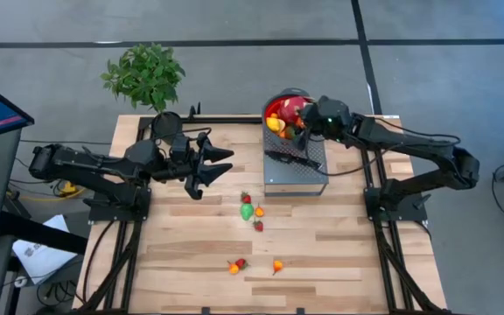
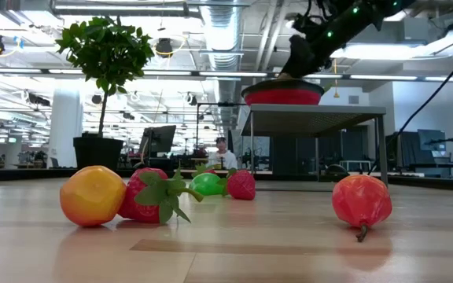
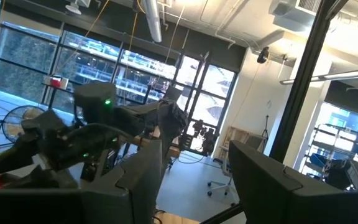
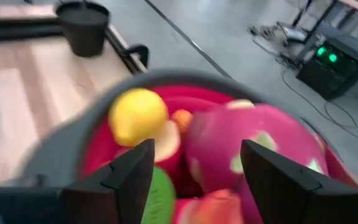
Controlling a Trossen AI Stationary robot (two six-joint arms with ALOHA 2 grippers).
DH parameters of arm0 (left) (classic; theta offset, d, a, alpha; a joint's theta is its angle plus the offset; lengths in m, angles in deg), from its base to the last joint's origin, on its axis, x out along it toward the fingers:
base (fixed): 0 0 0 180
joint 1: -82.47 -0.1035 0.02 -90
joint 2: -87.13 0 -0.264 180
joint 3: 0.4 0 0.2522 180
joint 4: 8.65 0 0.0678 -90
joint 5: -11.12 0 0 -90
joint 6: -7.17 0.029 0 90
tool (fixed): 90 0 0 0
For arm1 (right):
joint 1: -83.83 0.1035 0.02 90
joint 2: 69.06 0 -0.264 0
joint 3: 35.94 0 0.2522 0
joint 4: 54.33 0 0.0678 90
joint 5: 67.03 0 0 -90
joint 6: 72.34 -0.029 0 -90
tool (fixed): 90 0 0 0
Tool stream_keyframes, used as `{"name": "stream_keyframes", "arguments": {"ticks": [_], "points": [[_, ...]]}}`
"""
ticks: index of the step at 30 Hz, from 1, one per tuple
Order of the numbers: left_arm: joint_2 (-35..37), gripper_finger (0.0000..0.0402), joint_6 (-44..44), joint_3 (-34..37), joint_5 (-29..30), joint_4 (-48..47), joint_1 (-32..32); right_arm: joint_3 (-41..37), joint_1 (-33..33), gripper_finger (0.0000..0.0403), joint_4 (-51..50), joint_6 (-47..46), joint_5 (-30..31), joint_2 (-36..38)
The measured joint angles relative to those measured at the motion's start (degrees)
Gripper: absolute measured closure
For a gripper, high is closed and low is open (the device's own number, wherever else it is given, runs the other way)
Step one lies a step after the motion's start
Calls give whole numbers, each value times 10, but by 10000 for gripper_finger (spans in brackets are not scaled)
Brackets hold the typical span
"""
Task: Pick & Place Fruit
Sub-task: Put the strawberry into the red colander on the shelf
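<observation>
From above we see the right gripper over the bowl on the grey stand — fingers spread, nothing held; bowl packed w/ fruit. Left gripper hangs over the table's left half, fingers apart, empty. More fruit on the table: a cluster near centre, three more nearer the front edge. A knife lies on the stand. Low view: orange fruit, strawberry, green one, red one on the wood. Left wrist: fingers parted, room beyond. Right wrist: fingers apart above a dragon fruit & lemon in the bowl.
</observation>
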Motion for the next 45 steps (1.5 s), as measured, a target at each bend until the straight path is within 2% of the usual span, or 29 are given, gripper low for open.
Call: {"name": "stream_keyframes", "arguments": {"ticks": [18,29,38,45], "points": [[0,221,0,0,0,0,0,0,121,216,-23,-6,-1,122],[0,221,0,0,0,-1,0,0,220,272,7,-19,-7,187],[0,221,0,0,0,-3,0,0,265,300,-13,-22,-7,260],[0,221,0,0,0,-4,0,0,288,313,-60,-69,-7,257]]}}
